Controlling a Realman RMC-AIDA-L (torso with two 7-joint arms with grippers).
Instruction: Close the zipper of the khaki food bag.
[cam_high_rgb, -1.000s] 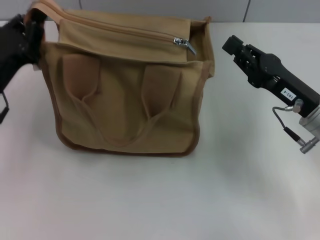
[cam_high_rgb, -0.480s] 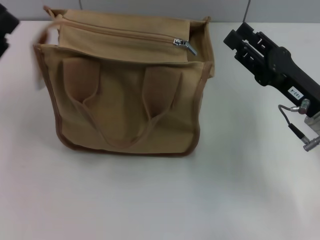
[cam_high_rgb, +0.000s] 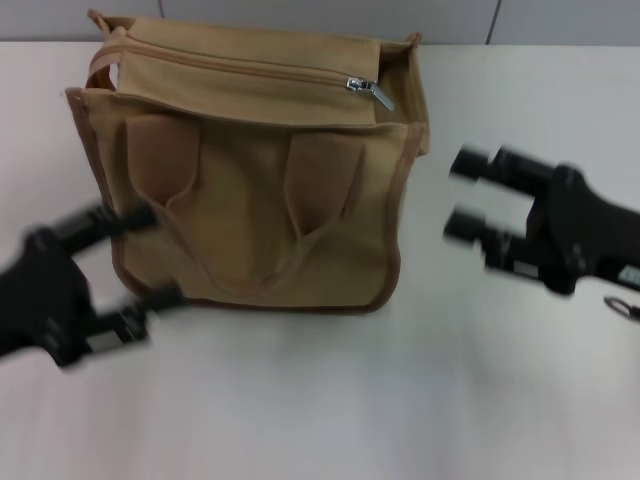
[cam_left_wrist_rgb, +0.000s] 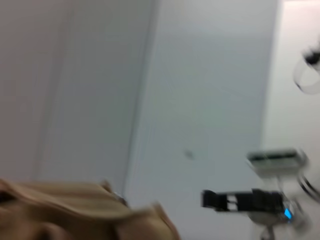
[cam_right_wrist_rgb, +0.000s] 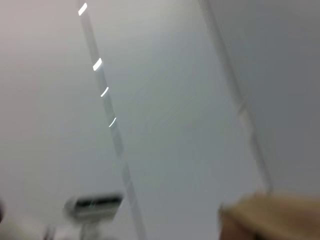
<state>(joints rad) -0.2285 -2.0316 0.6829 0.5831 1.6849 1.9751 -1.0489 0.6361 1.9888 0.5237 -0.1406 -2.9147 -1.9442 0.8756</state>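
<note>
Flanking khaki food bag (cam_high_rgb: 255, 170), zipper (cam_high_rgb: 240, 68) clear of both: left tool (cam_high_rgb: 120, 262), right tool (cam_high_rgb: 470, 196), fingers spread.

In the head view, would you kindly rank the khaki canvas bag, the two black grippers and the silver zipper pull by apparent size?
1. Khaki canvas bag.
2. Left gripper and right gripper: alike, both open, not ranked.
3. Silver zipper pull.

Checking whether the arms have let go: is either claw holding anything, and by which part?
Nothing is held. The left claw is open at the khaki food bag's lower left side; the right claw is open, apart to its right.
</note>
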